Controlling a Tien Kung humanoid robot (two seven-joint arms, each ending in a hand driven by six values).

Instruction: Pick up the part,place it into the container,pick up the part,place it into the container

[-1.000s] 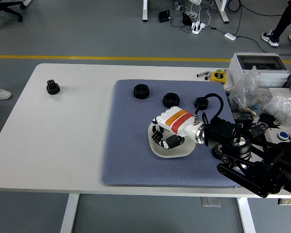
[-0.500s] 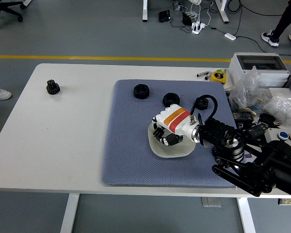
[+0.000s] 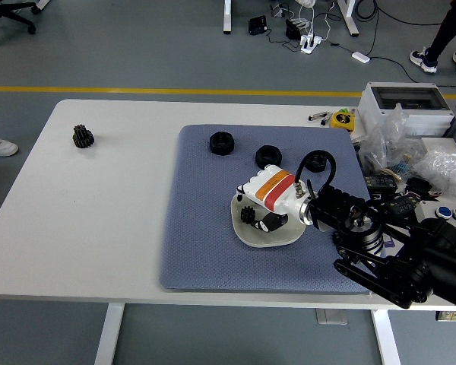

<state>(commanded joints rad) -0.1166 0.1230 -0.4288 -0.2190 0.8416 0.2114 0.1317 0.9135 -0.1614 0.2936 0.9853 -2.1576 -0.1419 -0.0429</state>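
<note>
The right hand (image 3: 257, 213) hangs over the white dish (image 3: 247, 235) near the blue mat's (image 3: 197, 228) centre; fingers loosened, a small black gear (image 3: 248, 215) sits just below them, apparently freshly dropped; two black rings (image 3: 221, 143) wait near the mat's far edge.

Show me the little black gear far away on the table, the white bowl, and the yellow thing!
black gear (image 3: 82, 136), head view, middle of its toothed body.
white bowl (image 3: 247, 231), head view, its left rim.
yellow thing (image 3: 340, 119), head view, its top face.

Right arm extended inward from lower right, right hand (image 3: 260, 204) palm-down, fingers loosely curled
</note>
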